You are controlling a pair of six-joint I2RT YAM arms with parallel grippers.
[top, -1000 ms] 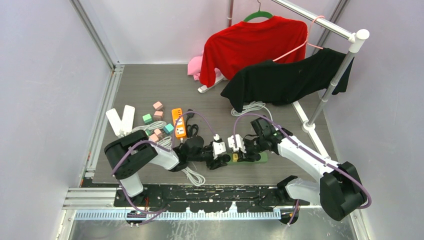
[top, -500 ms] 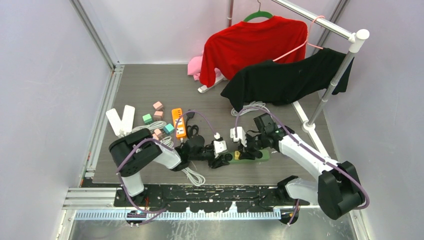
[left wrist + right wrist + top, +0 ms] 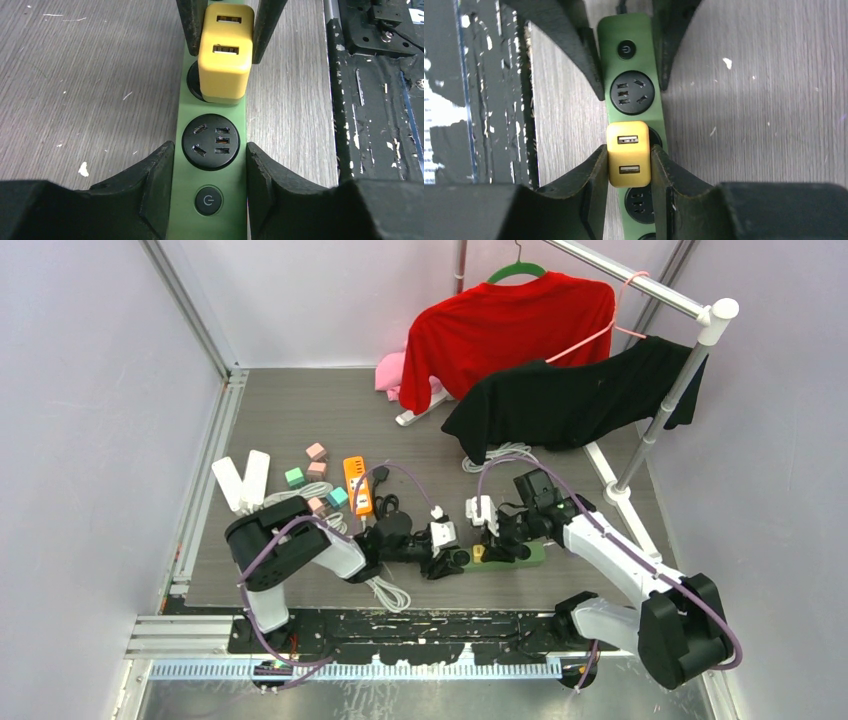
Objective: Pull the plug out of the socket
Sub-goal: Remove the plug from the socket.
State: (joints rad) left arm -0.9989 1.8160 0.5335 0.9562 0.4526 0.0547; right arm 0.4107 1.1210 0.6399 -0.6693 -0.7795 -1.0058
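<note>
Now, with the right gripper [image 3: 629,152] clenched on the yellow plug [image 3: 628,159] seated between its jaws and the left gripper [image 3: 210,152] pinching the green power strip [image 3: 231,200], a crooked pull might drag the strip free.

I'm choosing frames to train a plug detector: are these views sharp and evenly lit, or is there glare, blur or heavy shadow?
Left wrist: yellow plug and green power strip sharp, evenly lit, no glare; the left gripper's fingers dark with little detail. Right wrist: slightly blurred, no harsh shadows. Top external: even light, but the plug is tiny.
</note>
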